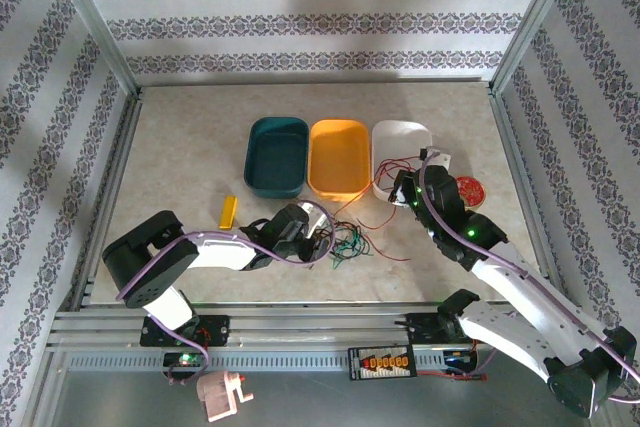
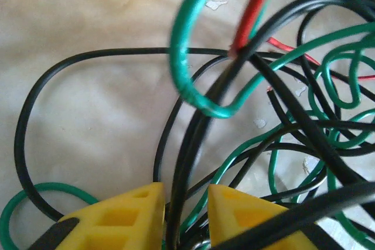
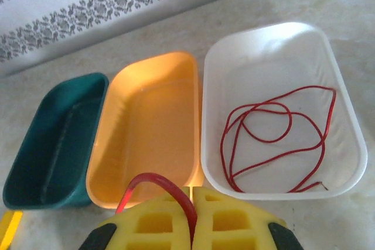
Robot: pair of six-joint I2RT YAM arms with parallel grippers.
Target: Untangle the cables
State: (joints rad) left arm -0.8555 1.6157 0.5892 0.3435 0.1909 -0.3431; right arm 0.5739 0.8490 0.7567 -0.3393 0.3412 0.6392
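The left gripper [image 2: 186, 215] has jaws slightly apart around black cables [image 2: 188, 144] (likely light, limp, snag-prone; best pinched singly near a free end), while the right gripper [image 3: 192, 221] clamps a red cable [image 3: 170, 188].

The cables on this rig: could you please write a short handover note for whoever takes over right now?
Left gripper: jaws apart, low over the tangle, with black strands running between its fingers.
Right gripper: shut on a held red cable, by the white tray.
Done: one loose red cable lies in the white tray.
Left: green, black and red strands are knotted together on the table; none are in the orange tray or teal tray.
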